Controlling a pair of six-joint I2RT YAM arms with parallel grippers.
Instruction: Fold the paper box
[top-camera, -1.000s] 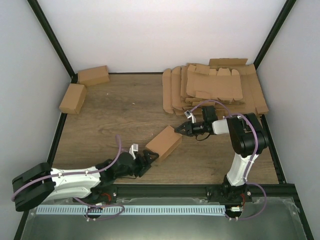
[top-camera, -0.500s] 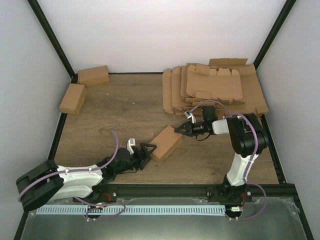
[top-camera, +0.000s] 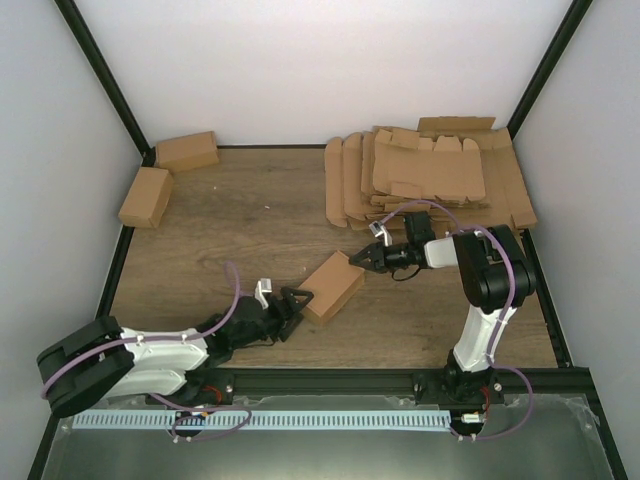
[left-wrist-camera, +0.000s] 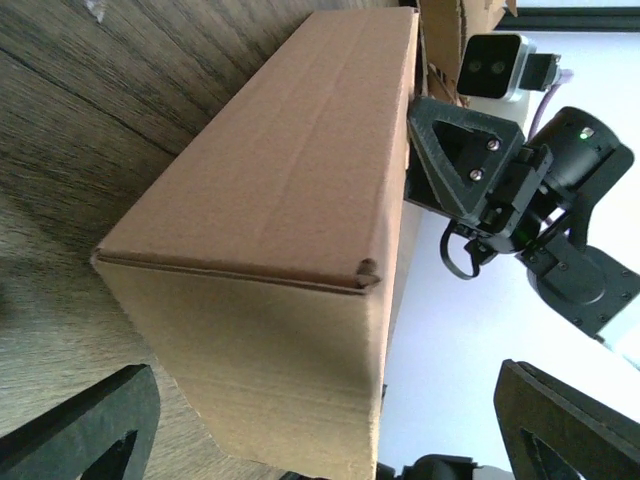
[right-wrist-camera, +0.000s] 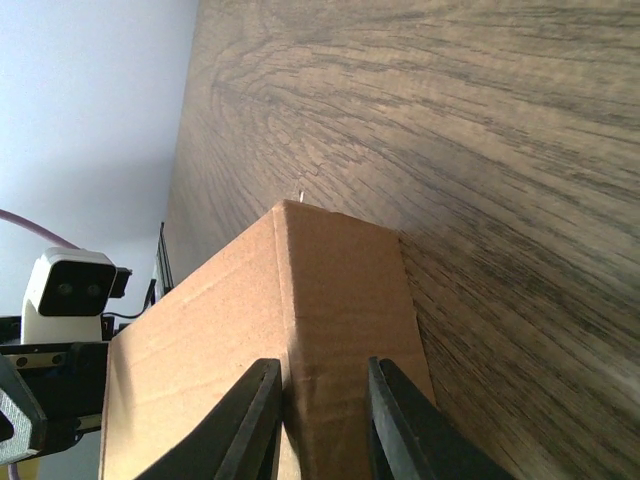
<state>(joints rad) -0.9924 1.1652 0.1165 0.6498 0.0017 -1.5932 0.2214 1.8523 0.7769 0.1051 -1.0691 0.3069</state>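
Note:
The paper box (top-camera: 334, 286) is a folded brown oblong lying at an angle on the wooden table. It fills the left wrist view (left-wrist-camera: 290, 200) and shows in the right wrist view (right-wrist-camera: 300, 330). My left gripper (top-camera: 293, 301) is open at the box's near-left end, and its fingers (left-wrist-camera: 80, 430) stand wide apart on either side of that end without touching it. My right gripper (top-camera: 364, 261) is at the box's far-right end. In the right wrist view the right gripper (right-wrist-camera: 322, 368) is closed to a narrow gap on the box's end edge.
Two finished brown boxes (top-camera: 186, 151) (top-camera: 145, 196) lie at the back left. A stack of flat cardboard blanks (top-camera: 430, 175) fills the back right, just behind the right arm. Black frame posts and white walls close in the table.
My left gripper has moved from the box's near corner up along its left end, and its fingers now show spread open. The box shifted slightly. The right gripper has kept its place.

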